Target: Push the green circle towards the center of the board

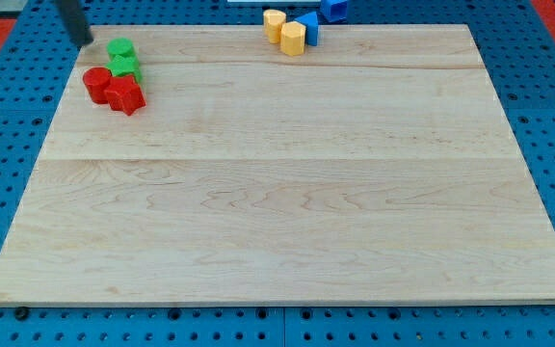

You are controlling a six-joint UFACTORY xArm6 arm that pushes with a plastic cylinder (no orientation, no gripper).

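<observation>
Two green blocks sit near the board's top left corner. The upper one looks rounded, like the green circle, and the lower one touches it and looks more angular. My tip is at the board's top left edge, just left of the upper green block with a small gap between them. The rod slants up to the view's top left.
Two red blocks, one round and one angular, lie just below the green ones, touching them. Two yellow blocks and a blue block cluster at the board's top edge. Another blue block lies off the wooden board.
</observation>
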